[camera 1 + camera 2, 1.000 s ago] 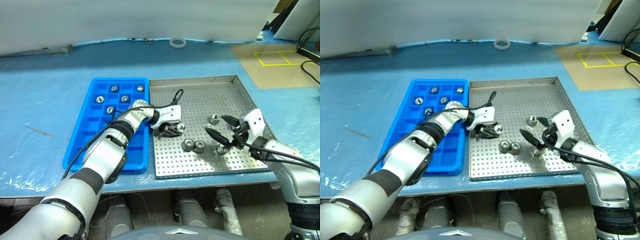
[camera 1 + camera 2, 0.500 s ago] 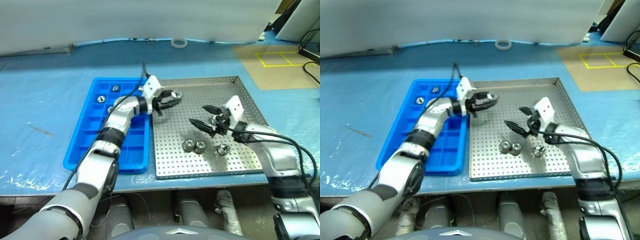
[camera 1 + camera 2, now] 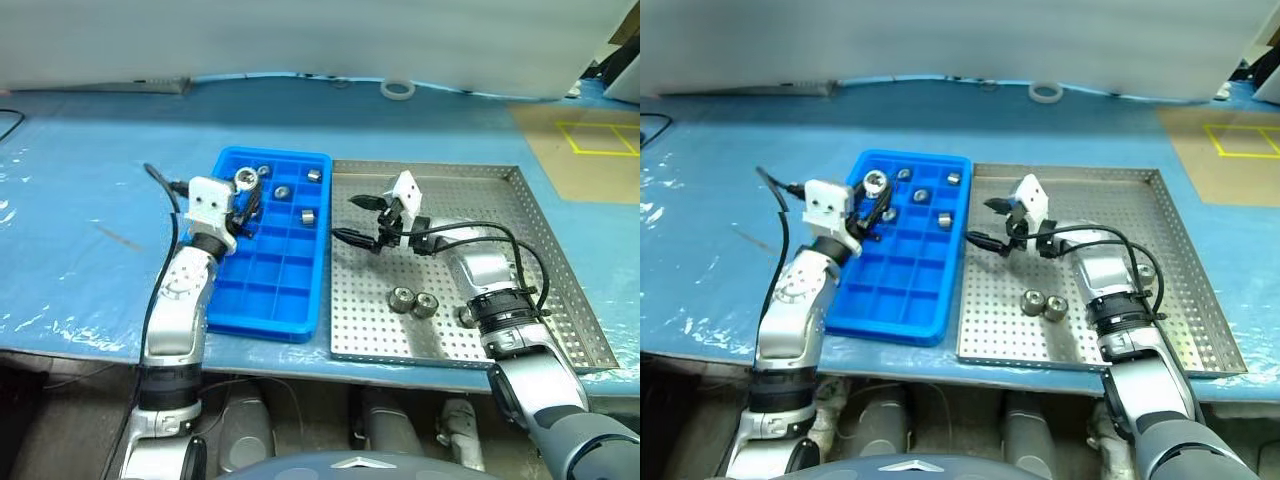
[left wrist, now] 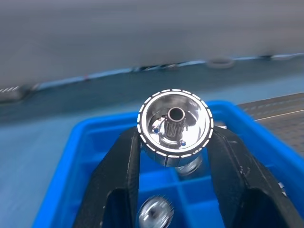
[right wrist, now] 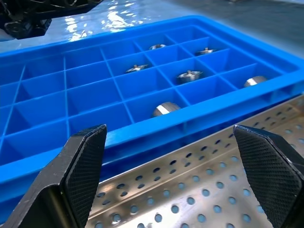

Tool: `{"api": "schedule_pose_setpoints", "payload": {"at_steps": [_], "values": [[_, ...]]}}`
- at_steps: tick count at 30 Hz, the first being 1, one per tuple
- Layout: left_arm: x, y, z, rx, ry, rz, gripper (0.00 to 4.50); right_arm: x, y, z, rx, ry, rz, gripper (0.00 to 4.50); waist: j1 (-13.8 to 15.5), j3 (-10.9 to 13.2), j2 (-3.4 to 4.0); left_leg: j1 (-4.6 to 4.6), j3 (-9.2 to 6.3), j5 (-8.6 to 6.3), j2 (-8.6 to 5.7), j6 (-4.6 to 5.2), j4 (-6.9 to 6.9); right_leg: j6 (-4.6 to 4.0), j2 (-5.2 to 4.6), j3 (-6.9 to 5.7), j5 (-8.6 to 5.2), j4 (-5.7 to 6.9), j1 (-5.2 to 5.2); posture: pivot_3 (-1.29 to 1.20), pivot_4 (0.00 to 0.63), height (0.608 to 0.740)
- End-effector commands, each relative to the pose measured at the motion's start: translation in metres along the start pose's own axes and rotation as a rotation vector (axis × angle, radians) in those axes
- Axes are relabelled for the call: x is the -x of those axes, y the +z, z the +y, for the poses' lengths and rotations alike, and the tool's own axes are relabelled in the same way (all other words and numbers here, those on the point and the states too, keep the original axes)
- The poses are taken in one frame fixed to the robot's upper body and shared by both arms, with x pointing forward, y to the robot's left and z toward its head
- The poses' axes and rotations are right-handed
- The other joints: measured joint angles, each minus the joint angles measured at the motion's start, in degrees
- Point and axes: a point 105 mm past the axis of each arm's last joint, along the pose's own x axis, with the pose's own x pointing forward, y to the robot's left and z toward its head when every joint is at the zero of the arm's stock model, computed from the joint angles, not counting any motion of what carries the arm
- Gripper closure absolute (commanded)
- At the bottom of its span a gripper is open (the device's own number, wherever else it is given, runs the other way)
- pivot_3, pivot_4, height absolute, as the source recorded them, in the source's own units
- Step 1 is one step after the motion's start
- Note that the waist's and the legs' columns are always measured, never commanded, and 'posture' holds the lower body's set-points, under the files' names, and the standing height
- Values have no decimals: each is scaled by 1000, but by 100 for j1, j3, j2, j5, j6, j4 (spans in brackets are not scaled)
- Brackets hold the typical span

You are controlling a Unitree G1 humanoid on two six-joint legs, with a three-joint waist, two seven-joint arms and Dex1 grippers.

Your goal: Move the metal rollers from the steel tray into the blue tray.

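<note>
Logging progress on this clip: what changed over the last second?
The left gripper, shut on a metal roller, carried it from the steel tray to above the blue tray. The right gripper, fingers open and empty, swung toward the steel tray's left side. The two rollers near the front stayed put.

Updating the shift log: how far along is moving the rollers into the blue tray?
Several shiny metal rollers already sit in the blue plastic compartment tray. The left gripper holds another above it. The right gripper is open, and at least two rollers remain on the perforated steel tray.
</note>
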Motion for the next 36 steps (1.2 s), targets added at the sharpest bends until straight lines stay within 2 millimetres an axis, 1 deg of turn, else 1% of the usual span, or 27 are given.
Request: {"api": "schedule_pose_setpoints", "payload": {"at_steps": [1,4,6,9,12,15,17,18,20,22,25,27,29,30,31,32,33,36], "values": [[18,0,25,25,139,7,2835,2,10,-3,43,5,-28,0,-8,0,0,1,0,0,0,0,0,0,0,0,0,0,0,64,150,740],[29,-14,37,27,197,67,2835,3,8,-3,45,6,-18,0,-14,0,0,1,0,0,2,-2,-3,1,3,1,0,-1,-2,64,150,740],[30,-20,39,29,204,96,2835,3,7,-3,45,5,-17,0,-12,0,0,1,-1,2,3,-4,-5,1,6,1,-1,-1,-4,59,150,740],[31,-31,37,58,207,146,2835,5,7,-4,49,-5,-16,0,-8,0,0,1,-1,2,3,-6,-6,1,6,1,-1,-1,-4,41,150,740],[32,-35,32,65,189,168,2835,8,6,-6,54,-20,-9,0,-10,0,0,0,-1,2,1,-5,-5,1,5,2,-1,-1,-4,25,150,740],[40,-46,30,95,201,216,2835,12,5,-10,57,-50,-9,0,-23,-1,0,2,-1,2,1,-5,-6,1,6,3,-1,-1,-4,3,150,740],[44,-50,28,102,189,234,2121,15,5,-11,59,-62,-8,0,-27,-1,1,3,-1,2,0,-5,-6,2,6,4,-1,-2,-3,-5,150,740],[43,-50,26,111,177,230,1918,16,5,-12,60,-69,-8,0,-27,-1,1,5,-1,2,0,-5,-7,2,6,5,-1,-2,-3,-17,150,740],[35,-41,23,153,139,190,1282,19,6,-14,62,-86,-10,0,-36,-1,1,8,0,4,1,-7,-8,2,7,5,-1,0,-3,-29,150,740],[23,-27,14,217,46,135,671,25,7,-16,62,-109,-16,0,-35,-1,1,12,0,6,1,-12,-9,2,8,7,0,4,-3,-47,150,740],[7,-16,18,195,14,108,671,32,7,-18,62,-143,-17,0,-38,-1,1,13,0,10,1,-17,-9,3,9,8,1,6,-3,-92,150,740],[-6,-8,17,183,-35,86,671,40,7,-19,59,-178,-23,0,-46,-1,1,15,0,10,-3,-17,-8,3,9,9,1,7,0,-131,150,740],[-17,3,3,208,-154,48,671,47,8,-20,52,-205,-29,0,-67,-1,1,14,1,9,-7,-16,-9,3,10,13,1,4,-1,-162,150,740],[-24,13,-13,202,-272,15,671,53,8,-20,48,-222,-31,0,-71,-1,1,13,1,9,-8,-15,-9,3,11,14,1,2,-1,-198,150,740],[-28,20,-23,193,-355,-8,671,56,8,-20,44,-234,-32,0,-74,-1,1,10,1,9,-9,-14,-11,4,12,12,0,1,-2,-217,150,740],[-30,23,-36,179,-447,-17,671,61,8,-20,39,-247,-33,0,-86,-1,1,9,1,9,-8,-13,-12,4,15,12,0,-1,-4,-217,150,740],[-32,24,-42,170,-505,-20,671,64,9,-20,35,-256,-33,0,-107,-1,1,7,1,9,-9,-12,-12,4,16,13,0,-1,-4,-253,150,740],[-30,25,-87,122,-851,-13,671,89,4,-19,17,-310,1,0,-200,-1,2,11,4,9,-11,-10,-12,3,16,18,0,-2,-3,-323,150,740]]}}
